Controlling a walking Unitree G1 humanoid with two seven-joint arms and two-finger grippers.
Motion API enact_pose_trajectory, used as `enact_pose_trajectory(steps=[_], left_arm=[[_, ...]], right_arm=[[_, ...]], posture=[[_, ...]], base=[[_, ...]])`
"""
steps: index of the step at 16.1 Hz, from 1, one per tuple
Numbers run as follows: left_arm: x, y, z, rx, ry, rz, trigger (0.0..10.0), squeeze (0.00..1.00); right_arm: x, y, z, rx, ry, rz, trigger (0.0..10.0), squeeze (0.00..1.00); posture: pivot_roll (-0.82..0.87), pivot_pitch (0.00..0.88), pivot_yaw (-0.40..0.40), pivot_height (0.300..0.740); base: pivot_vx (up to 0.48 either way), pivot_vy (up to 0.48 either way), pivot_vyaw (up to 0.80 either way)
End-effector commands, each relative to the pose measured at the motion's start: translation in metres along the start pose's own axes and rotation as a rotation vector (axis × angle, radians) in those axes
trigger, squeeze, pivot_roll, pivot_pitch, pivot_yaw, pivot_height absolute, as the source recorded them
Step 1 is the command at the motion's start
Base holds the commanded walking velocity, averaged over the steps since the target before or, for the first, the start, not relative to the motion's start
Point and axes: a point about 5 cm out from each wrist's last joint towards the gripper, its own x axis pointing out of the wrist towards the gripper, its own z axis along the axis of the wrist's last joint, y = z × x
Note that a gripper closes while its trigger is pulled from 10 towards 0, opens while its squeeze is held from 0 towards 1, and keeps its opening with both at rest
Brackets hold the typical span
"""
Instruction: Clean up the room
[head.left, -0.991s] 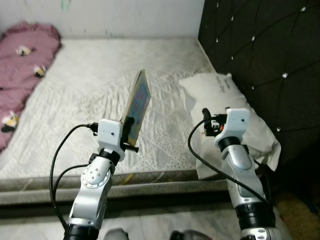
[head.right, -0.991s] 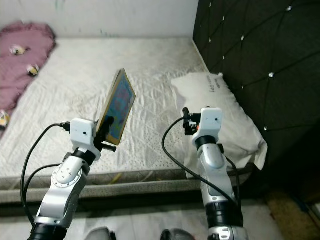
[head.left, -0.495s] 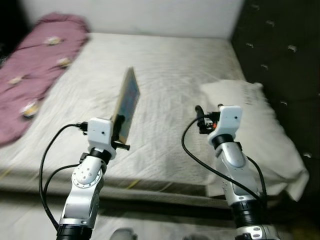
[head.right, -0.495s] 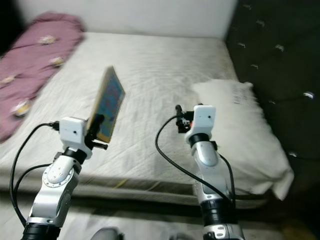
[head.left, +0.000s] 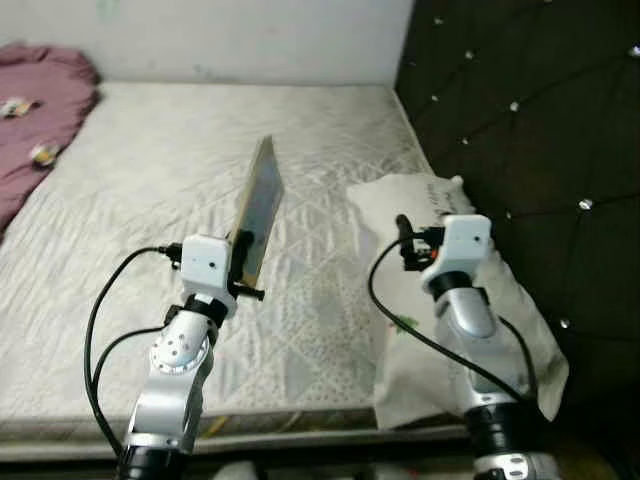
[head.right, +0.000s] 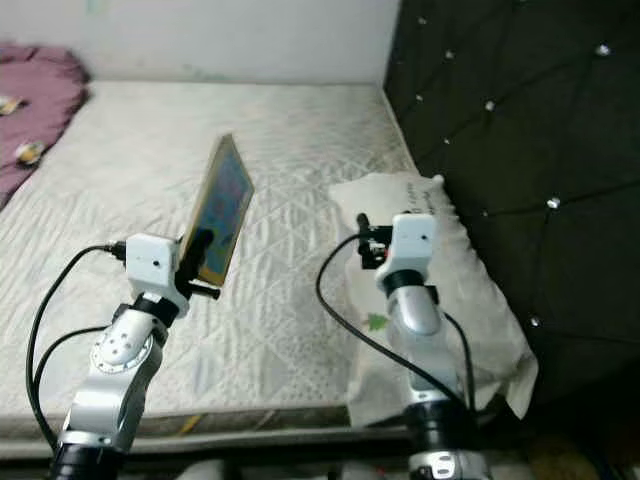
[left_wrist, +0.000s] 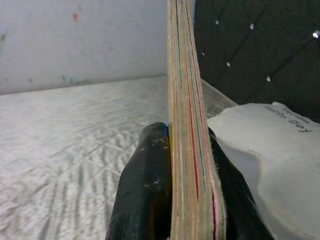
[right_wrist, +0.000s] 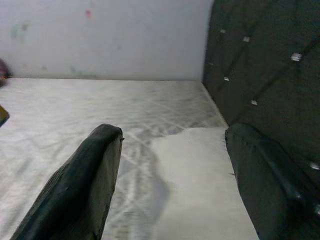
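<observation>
Left gripper (left_wrist: 192, 165) pinches book (head.left: 258, 210) by its lower edge; it could tip or slip. Right gripper (right_wrist: 170, 175) wide, empty, pillow (head.left: 440, 290) below.

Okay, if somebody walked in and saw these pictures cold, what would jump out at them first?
Probably the thin, colourful book held upright above the white mattress, clamped edge-on in the left tool. Next, the right tool, open and carrying nothing, raised over the white pillow that lies against the dark tufted headboard.
</observation>
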Motion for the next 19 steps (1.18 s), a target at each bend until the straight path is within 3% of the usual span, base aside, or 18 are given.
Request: enact_pose_trajectory(steps=[1, 5, 7, 9, 10, 11, 12, 14, 16, 19], left_arm=[[0.007, -0.007, 0.005, 0.012, -0.014, -0.012, 10.0, 0.0], [0.009, 0.004, 0.01, 0.008, -0.032, 0.026, 10.0, 0.0], [0.005, 0.008, 0.005, -0.023, 0.008, 0.046, 10.0, 0.0], [0.003, 0.012, -0.002, -0.129, 0.06, 0.126, 10.0, 0.0], [0.001, 0.009, -0.002, -0.238, 0.061, 0.101, 10.0, 0.0], [-0.002, 0.008, -0.002, -0.28, 0.051, 0.081, 10.0, 0.0], [-0.006, 0.01, -0.001, -0.232, 0.034, 0.097, 10.0, 0.0], [-0.01, 0.011, -0.004, -0.242, 0.041, 0.081, 10.0, 0.0], [-0.013, 0.016, -0.003, -0.189, 0.046, 0.131, 10.0, 0.0], [-0.014, 0.017, -0.003, -0.2, 0.055, 0.153, 10.0, 0.0]], right_arm=[[-0.001, -0.012, 0.0, -0.015, 0.007, -0.041, 10.0, 0.0], [0.0, -0.011, 0.0, -0.031, 0.011, -0.041, 10.0, 0.0], [-0.006, -0.007, -0.003, -0.028, 0.017, -0.033, 10.0, 0.0], [-0.011, -0.01, -0.006, -0.023, 0.026, -0.044, 10.0, 0.0], [-0.014, -0.016, -0.007, -0.016, 0.039, -0.064, 10.0, 0.0], [-0.016, -0.018, -0.009, -0.019, 0.041, -0.067, 10.0, 0.0], [-0.02, -0.02, -0.011, -0.023, 0.047, -0.071, 10.0, 0.0], [-0.023, -0.021, -0.013, -0.021, 0.056, -0.078, 10.0, 0.0], [-0.028, -0.019, -0.017, -0.015, 0.072, -0.077, 10.0, 0.0], [-0.029, -0.016, -0.018, -0.034, 0.074, -0.067, 10.0, 0.0]], posture=[[-0.01, 0.0, -0.032, 0.74], [0.01, 0.0, -0.03, 0.74], [0.0, 0.0, -0.018, 0.74], [-0.01, 0.0, -0.013, 0.74], [-0.02, 0.0, -0.013, 0.74], [-0.02, 0.0, -0.012, 0.74], [-0.02, 0.0, -0.011, 0.74], [-0.02, 0.0, -0.01, 0.74], [-0.02, 0.0, -0.009, 0.74], [-0.02, 0.0, -0.015, 0.74]], base=[[0.0, 0.0, 0.0], [0.0, 0.0, -0.23], [0.0, 0.0, 0.0], [0.0, 0.0, 0.0], [0.0, 0.0, -0.65], [0.0, 0.0, -0.8], [0.0, 0.0, -0.8], [0.0, 0.0, -0.62], [0.0, 0.0, 0.0], [0.0, 0.0, 0.0]])
